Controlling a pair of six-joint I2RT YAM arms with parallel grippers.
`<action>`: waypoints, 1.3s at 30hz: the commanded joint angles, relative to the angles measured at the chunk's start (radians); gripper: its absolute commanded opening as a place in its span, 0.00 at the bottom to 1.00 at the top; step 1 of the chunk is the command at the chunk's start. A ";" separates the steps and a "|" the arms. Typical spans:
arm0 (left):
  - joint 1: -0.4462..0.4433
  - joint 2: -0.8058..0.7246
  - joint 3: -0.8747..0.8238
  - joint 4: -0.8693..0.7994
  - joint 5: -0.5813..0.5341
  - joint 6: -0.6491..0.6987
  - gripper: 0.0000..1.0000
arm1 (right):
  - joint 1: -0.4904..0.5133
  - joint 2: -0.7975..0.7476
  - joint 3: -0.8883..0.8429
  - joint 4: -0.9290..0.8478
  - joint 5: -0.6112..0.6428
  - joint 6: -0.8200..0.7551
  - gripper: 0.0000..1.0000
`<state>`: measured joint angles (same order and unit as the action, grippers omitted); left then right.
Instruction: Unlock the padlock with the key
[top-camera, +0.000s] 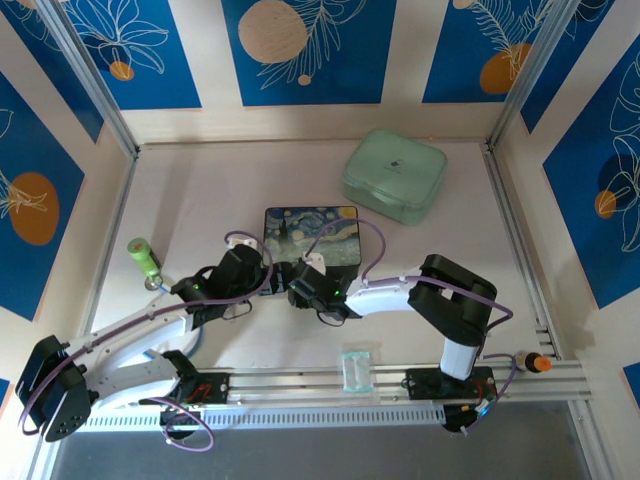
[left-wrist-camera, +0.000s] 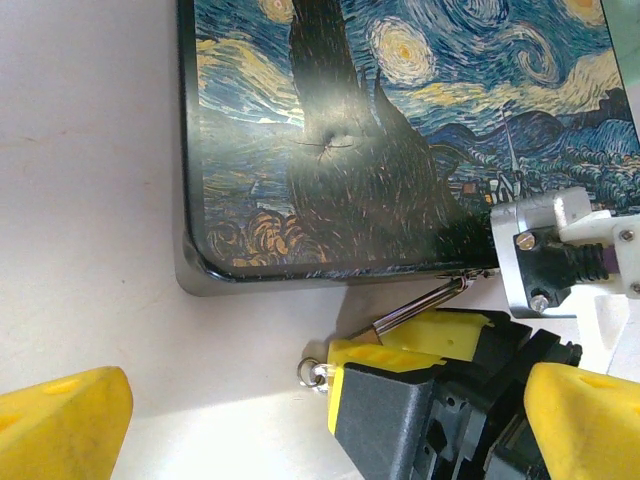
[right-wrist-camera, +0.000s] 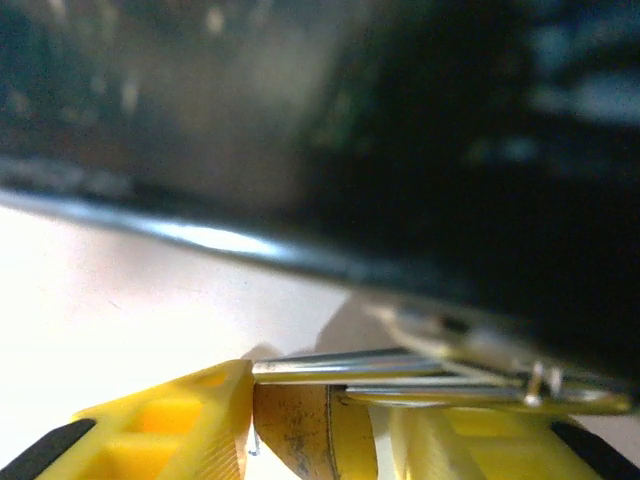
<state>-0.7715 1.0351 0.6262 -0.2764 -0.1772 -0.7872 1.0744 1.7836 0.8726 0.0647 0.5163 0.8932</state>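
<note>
The step in hand is judged to be the steadying of the padlock (right-wrist-camera: 296, 436) so that the key can be worked. The padlock lies low over the table (top-camera: 200, 200), just in front of the painted box (left-wrist-camera: 350, 150), with its shackle run through the latch (right-wrist-camera: 450, 328) on the box's near edge. It is bracketed by the right gripper (right-wrist-camera: 320, 412), whose yellow fingers (right-wrist-camera: 170, 420) stand close on either side of the brass body. One pad is seen touching it, but whether a firm grip has been made cannot be told. The left gripper (left-wrist-camera: 325, 430) is spread wide and empty, poised just beside.

For the step to be done well, the body should be pinched squarely, so that it is neither twisted against the latch nor squeezed out sideways. The end away from the shackle should be left uncovered, since the keyhole is presumed to be there. The box should not be dragged while the pinch is made.

The padlock is tiny beside the box: a dull, scuffed brass body and a thin, bright silver shackle lying nearly flat. A small silver ring (left-wrist-camera: 310, 372) is seen at the end away from the latch; whether it belongs to the key cannot be told
</note>
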 joint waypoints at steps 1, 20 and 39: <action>0.009 -0.016 -0.003 0.009 -0.010 -0.009 1.00 | 0.003 0.010 -0.046 -0.030 -0.014 0.041 0.38; 0.011 0.098 0.161 -0.006 -0.093 0.388 1.00 | -0.065 -0.087 -0.330 0.318 -0.231 0.078 0.16; 0.008 0.522 0.439 -0.168 0.008 1.190 0.80 | -0.140 0.026 -0.478 0.678 -0.399 0.181 0.15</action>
<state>-0.7685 1.5013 1.0260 -0.3859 -0.1833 0.2871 0.9558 1.7283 0.4568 0.8658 0.1932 0.8989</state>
